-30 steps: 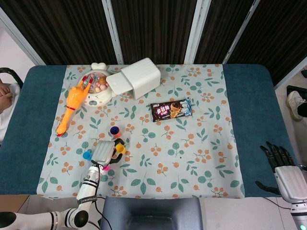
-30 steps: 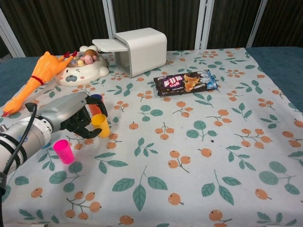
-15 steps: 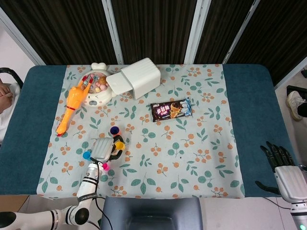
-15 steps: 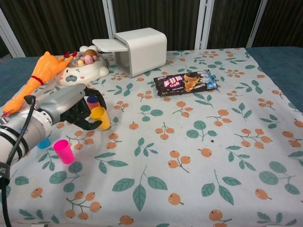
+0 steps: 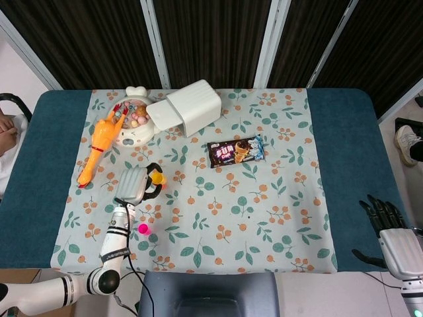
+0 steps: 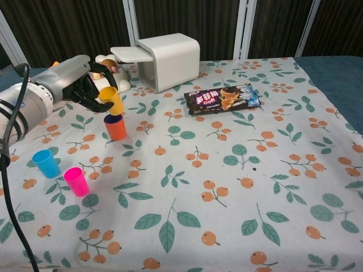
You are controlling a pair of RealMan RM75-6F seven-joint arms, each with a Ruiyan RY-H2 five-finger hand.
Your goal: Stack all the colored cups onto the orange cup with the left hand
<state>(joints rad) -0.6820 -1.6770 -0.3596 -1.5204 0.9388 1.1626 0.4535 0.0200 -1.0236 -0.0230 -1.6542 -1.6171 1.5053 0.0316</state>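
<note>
One yellow cup (image 6: 111, 100) sat gripped in your left hand (image 6: 85, 85), tilted directly above the orange cup (image 6: 115, 127).

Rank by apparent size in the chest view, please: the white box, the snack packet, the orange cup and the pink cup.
1. white box
2. snack packet
3. orange cup and pink cup: these look alike, and the pink one is nearer to the camera, so I do not rank them.
</note>
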